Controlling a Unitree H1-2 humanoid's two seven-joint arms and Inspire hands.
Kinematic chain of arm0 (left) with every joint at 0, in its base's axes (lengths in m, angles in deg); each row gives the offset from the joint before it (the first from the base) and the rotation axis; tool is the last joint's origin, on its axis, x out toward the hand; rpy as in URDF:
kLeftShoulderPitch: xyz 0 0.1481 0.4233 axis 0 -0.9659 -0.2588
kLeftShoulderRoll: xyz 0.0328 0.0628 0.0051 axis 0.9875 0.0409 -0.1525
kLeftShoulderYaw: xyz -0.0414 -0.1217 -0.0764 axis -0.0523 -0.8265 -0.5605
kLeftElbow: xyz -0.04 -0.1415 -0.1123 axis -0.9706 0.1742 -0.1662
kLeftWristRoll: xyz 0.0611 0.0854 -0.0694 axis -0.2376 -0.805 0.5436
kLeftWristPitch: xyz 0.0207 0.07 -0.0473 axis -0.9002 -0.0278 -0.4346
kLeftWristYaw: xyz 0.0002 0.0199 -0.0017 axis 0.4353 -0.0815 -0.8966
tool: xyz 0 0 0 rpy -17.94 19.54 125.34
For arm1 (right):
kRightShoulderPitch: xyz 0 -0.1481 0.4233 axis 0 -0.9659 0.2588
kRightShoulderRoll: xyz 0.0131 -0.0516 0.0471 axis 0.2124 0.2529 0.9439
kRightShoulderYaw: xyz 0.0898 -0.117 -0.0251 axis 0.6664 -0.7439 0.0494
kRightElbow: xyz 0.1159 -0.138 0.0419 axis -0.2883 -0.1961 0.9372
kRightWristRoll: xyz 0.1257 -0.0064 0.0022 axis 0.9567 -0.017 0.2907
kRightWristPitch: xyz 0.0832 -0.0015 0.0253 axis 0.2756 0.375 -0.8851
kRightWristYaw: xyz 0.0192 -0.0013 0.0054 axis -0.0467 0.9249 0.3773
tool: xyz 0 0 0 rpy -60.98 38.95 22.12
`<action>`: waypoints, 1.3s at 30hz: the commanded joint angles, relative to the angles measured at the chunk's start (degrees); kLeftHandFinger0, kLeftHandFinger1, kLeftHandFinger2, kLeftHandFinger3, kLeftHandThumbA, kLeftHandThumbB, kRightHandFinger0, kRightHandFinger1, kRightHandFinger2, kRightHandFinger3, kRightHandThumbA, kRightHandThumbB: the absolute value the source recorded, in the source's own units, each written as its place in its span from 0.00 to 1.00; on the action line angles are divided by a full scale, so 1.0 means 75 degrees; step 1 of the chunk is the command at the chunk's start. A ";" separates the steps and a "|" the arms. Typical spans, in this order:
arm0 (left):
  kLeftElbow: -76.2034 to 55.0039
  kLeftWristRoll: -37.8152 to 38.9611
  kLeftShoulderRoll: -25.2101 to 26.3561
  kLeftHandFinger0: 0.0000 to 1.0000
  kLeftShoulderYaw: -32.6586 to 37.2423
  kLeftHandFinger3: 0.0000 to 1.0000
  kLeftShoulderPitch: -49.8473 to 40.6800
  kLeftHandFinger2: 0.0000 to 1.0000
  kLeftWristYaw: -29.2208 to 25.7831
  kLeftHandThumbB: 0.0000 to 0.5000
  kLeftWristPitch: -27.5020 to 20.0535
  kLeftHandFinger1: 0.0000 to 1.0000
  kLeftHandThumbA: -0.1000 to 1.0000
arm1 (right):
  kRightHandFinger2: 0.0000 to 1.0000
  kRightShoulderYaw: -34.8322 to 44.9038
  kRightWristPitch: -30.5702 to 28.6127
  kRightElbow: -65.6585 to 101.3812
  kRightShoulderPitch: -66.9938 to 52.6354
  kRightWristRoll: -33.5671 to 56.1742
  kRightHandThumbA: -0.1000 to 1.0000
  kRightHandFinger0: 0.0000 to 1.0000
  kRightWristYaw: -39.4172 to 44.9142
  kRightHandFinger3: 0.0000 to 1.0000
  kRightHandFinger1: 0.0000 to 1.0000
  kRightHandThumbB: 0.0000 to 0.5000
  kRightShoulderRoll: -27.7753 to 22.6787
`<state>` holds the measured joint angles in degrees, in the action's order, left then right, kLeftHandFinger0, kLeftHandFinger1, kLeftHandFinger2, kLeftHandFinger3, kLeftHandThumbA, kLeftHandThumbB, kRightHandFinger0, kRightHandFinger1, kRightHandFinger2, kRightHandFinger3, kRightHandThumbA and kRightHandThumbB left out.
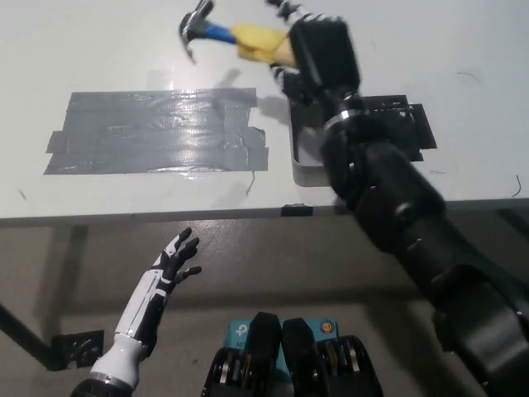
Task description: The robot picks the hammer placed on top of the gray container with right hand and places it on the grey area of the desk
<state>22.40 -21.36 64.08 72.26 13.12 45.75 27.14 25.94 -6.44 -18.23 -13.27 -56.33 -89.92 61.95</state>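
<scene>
The black right hand (318,51) has its fingers wrapped around the hammer (227,35), held up sideways just past the grey area (157,131). The white left hand (175,260) rests low, fingers apart.

Just one camera here, up on the robot's head, aimed steeply down. It takes in the white tabletop (99,50) from its near edge up, fairly close, plus a strip of brown floor (74,273) below that edge.
</scene>
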 commanded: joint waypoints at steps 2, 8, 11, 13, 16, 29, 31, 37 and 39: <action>-0.0183 0.0026 0.0049 0.88 0.0056 1.00 0.0171 1.00 0.0150 0.14 -0.0012 1.00 1.00 | 0.72 -0.0203 -0.0429 -0.0307 0.1004 -0.0028 0.00 0.00 -0.0777 0.85 0.35 0.32 0.0442; -0.0210 -0.0040 0.0063 0.88 0.0132 1.00 0.0237 1.00 0.0143 0.15 0.0085 1.00 1.00 | 0.75 -0.0357 -0.0525 -0.0864 0.1179 0.0059 0.00 0.00 -0.1057 0.88 0.35 0.32 0.0722; -0.0176 -0.0038 0.0072 0.86 0.0202 1.00 0.0289 1.00 0.0177 0.14 -0.0013 1.00 1.00 | 0.82 -0.0456 -0.0410 -0.1477 0.1227 0.0124 0.00 0.00 -0.0903 0.91 0.39 0.37 0.1199; -0.0175 -0.0036 0.0078 0.86 0.0212 1.00 0.0292 1.00 0.0170 0.14 -0.0014 1.00 1.00 | 0.83 -0.0469 -0.0430 -0.1565 0.1259 0.0139 0.00 0.00 -0.0943 0.90 0.39 0.37 0.1216; -0.0199 -0.0048 0.0069 0.86 0.0243 1.00 0.0302 1.00 0.0164 0.14 -0.0017 1.00 1.00 | 0.86 -0.0465 -0.0315 -0.1893 0.1273 0.0229 0.00 0.00 -0.0763 0.92 0.42 0.37 0.1445; -0.0286 -0.0025 0.0088 0.85 0.0294 1.00 0.0362 1.00 0.0221 0.15 0.0237 1.00 1.00 | 0.81 -0.0094 -0.0030 -0.2434 0.1152 0.0823 0.00 0.00 0.0477 0.67 0.44 0.33 0.1673; -0.0287 -0.0025 0.0088 0.85 0.0300 1.00 0.0370 1.00 0.0221 0.15 0.0244 1.00 1.00 | 0.77 -0.0081 -0.0027 -0.2431 0.1155 0.0828 0.00 0.00 0.0497 0.62 0.41 0.33 0.1667; -0.0238 -0.0022 0.0066 0.84 0.0325 1.00 0.0440 1.00 0.0228 0.16 0.0199 1.00 1.00 | 1.00 0.0674 -0.0110 -0.2369 0.1237 0.1882 0.74 1.00 0.3148 1.00 1.00 1.00 0.1366; -0.0275 -0.0031 0.0063 0.83 0.0337 1.00 0.0465 1.00 0.0234 0.13 0.0238 0.99 1.00 | 1.00 0.0820 -0.0410 -0.2224 0.1206 0.2007 0.89 1.00 0.3214 1.00 1.00 1.00 0.1275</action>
<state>22.35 -21.48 64.06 74.25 14.73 46.02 28.88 27.86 -6.34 -37.94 -9.13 -49.75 -79.14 73.00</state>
